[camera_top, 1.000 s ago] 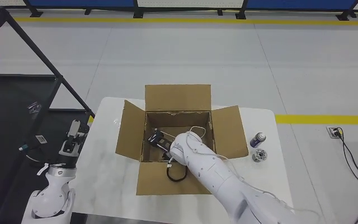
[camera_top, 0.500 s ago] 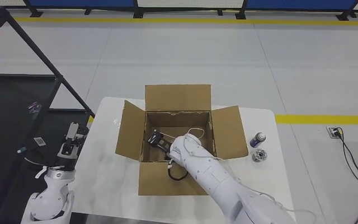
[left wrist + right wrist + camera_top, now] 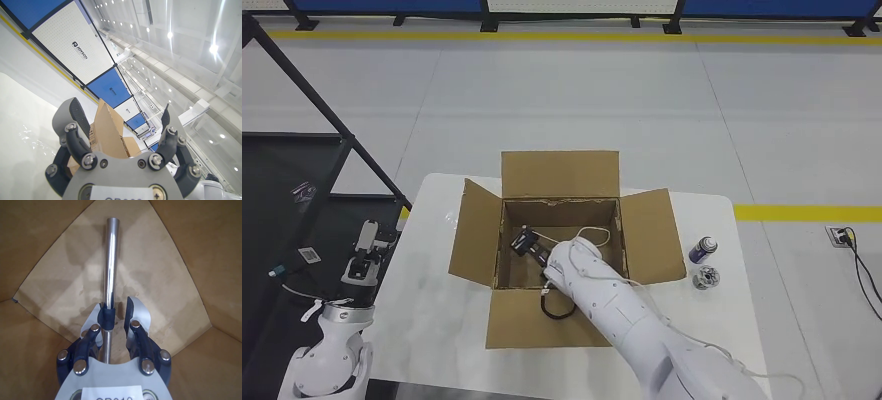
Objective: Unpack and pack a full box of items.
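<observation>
Over the box on the desk, the right tool dips inside. From the left wrist, the left tool gapes, holding nothing, beside the box. From the right wrist, inside the box, a metal tube touches 1 pad while the other stands apart, so the tool is unclenched; it should centre and close squarely before lifting.

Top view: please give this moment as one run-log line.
right hand: open, inside cardboard box, metal tube between fingers | left hand: open, empty, away from box | blue can: outside box
</observation>
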